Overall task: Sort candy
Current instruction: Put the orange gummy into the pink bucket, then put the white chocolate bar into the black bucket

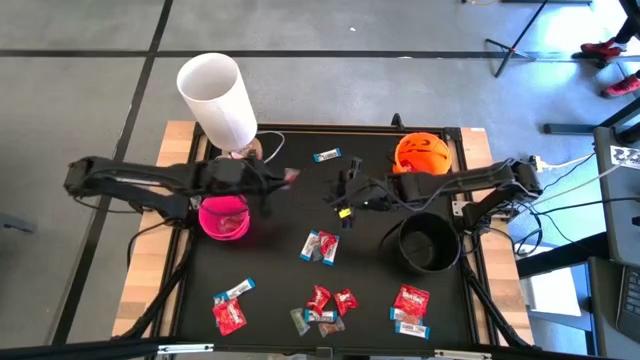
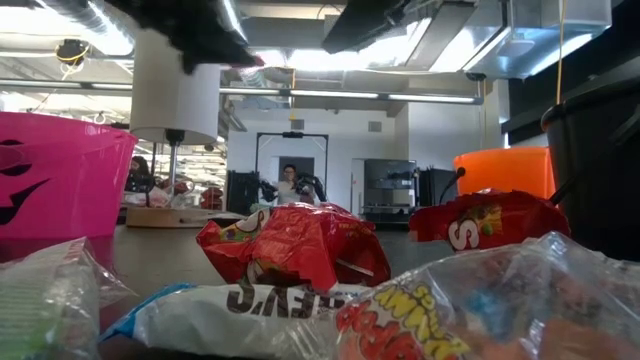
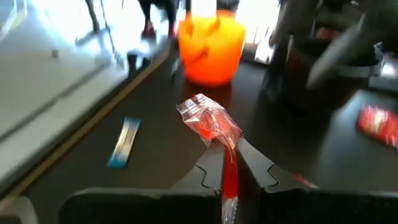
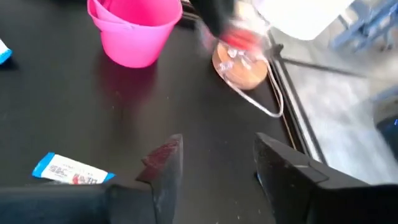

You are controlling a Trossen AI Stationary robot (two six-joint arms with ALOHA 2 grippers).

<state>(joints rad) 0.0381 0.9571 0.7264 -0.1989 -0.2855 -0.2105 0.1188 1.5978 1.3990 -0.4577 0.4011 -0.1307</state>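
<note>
Overhead, one camera looks straight down on my table [image 1: 270, 250]; another sits at tabletop level among the candy [image 2: 290, 245]. My wrist cameras look close past my fingers, only the right view showing the pink bowl [image 4: 134, 28], at eleven o'clock.

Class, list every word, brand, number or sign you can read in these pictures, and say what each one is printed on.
"S": only this large white letter reads on the red candy wrapper at the right of the low view.
The white wrapper lying in front carries dark letters, cut off and not surely readable.
The yellow lettering on the clear bag is too blurred.
The blue-and-white wrapper in the right wrist view has print too small to read.
</note>
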